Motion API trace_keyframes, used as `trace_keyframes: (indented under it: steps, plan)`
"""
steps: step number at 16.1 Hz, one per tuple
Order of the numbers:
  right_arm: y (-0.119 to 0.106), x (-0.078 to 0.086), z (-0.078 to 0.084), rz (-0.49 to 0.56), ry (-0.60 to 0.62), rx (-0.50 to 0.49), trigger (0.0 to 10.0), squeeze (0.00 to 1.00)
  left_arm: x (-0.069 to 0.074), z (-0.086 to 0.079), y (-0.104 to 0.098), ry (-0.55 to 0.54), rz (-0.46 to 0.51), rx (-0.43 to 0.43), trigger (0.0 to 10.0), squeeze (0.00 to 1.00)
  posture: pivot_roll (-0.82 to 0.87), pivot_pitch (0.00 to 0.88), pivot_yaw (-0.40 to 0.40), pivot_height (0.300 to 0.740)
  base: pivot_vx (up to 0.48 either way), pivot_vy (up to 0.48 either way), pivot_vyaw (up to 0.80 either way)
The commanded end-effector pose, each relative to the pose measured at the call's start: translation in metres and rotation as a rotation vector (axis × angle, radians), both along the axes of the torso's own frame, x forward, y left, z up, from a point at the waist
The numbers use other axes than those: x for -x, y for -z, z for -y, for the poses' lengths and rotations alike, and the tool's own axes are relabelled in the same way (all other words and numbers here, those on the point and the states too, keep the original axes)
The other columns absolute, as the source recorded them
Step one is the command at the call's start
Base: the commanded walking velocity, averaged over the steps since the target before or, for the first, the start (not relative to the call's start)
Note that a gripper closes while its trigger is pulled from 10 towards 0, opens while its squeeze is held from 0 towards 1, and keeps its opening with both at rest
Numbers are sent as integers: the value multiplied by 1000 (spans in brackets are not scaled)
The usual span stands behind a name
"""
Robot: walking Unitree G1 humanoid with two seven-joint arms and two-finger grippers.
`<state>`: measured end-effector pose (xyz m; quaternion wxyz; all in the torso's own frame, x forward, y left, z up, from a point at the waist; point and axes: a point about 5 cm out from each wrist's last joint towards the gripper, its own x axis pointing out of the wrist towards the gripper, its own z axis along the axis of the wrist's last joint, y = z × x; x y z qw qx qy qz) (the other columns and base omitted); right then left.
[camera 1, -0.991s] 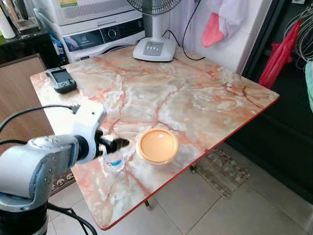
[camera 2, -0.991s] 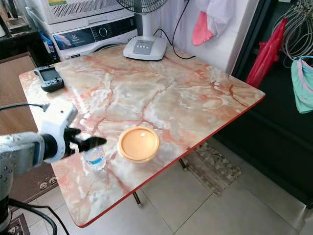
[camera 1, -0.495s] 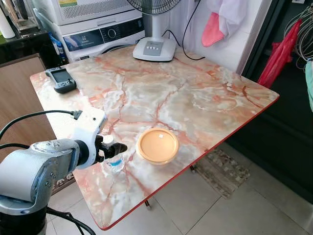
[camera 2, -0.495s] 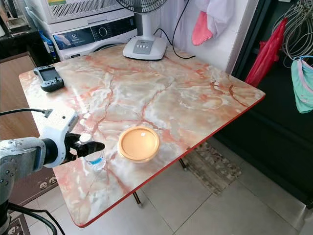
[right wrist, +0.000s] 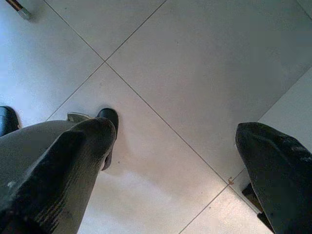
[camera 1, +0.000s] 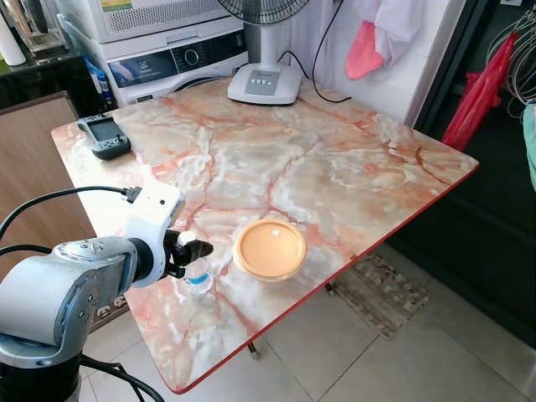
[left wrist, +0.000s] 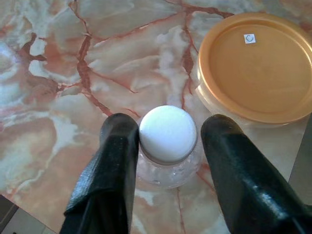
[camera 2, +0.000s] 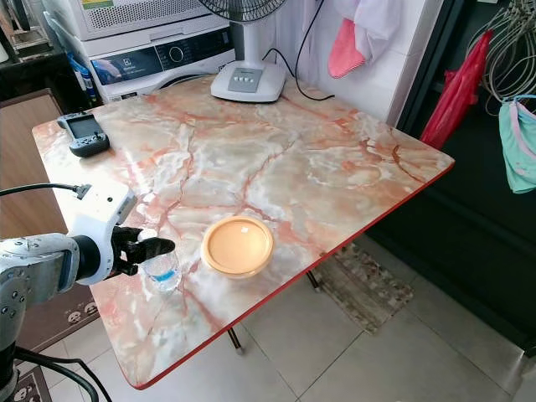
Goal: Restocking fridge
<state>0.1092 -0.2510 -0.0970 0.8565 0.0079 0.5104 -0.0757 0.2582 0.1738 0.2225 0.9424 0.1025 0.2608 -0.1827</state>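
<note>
Probably a home laundry corner: washing machine (camera 1: pixel 172 63), fan (camera 1: pixel 264 79), hanging clothes (camera 1: pixel 381 33), marble-pattern table (camera 1: pixel 335 167).

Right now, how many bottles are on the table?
1. A small clear bottle with a white cap stands near the table's front edge beside the orange lid, between the left gripper fingers.

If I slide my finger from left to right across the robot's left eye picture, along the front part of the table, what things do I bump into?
Left arm → left tool with the small bottle beneath it → orange lid container → table's red edge.
</note>
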Motion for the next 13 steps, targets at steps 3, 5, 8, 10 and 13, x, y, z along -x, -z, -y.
trace_keyframes:
  steps: [3,5,8,10,13]
  plan:
    - [0,2,4,-8,15,3,10000,0,2,1,0,4,15,-10,0,0,227,52,-38,740,0,0,0]
    - [0,3,4,-10,13,0,10000,0,2,0,1,-1,7,-7,0,0,226,54,-39,740,0,0,0]
    - [0,2,4,-10,12,0,10000,0,-1,-4,0,-35,24,-14,0,0,228,52,-39,740,0,0,0]
    - [0,2,3,-10,12,0,10000,0,-4,-9,-4,-72,54,-25,0,0,228,51,-37,740,0,0,0]
    - [0,2,2,-9,13,-4,10000,0,-14,-40,-13,-279,141,-71,0,0,233,52,-35,740,0,0,0]
